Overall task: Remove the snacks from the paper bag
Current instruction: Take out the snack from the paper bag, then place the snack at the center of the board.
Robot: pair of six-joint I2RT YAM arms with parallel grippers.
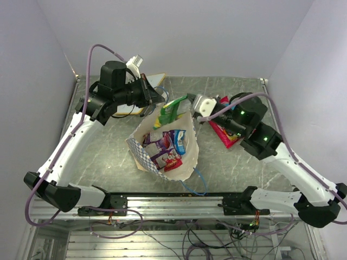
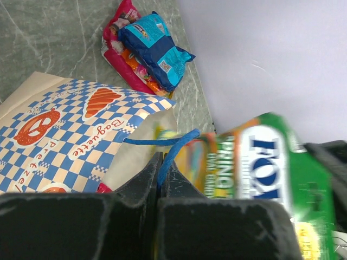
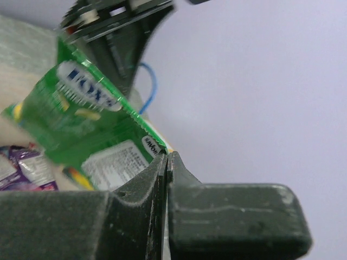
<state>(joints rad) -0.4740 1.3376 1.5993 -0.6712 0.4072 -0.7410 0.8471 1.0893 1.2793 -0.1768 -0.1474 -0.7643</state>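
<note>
The cream paper bag (image 1: 187,154) with its blue-and-white checkered band (image 2: 65,127) lies open in the middle of the table. Several purple and red snacks (image 1: 165,149) lie inside it. My left gripper (image 1: 156,101) is shut on the bag's thin blue string handle (image 2: 172,149) at the far rim. My right gripper (image 1: 187,99) is shut on the top corner of a green snack packet (image 1: 172,110), which hangs over the bag's mouth. In the right wrist view the jaws pinch that green packet (image 3: 89,122) at its edge. A blue packet (image 2: 156,47) lies on red and pink ones (image 2: 122,51) outside the bag.
A flat white board with a wooden edge (image 1: 158,79) lies at the back, partly under my left arm. The red packets on the table (image 1: 224,134) sit right beside my right forearm. White walls close in the back and sides. A metal rail (image 1: 173,201) runs along the near edge.
</note>
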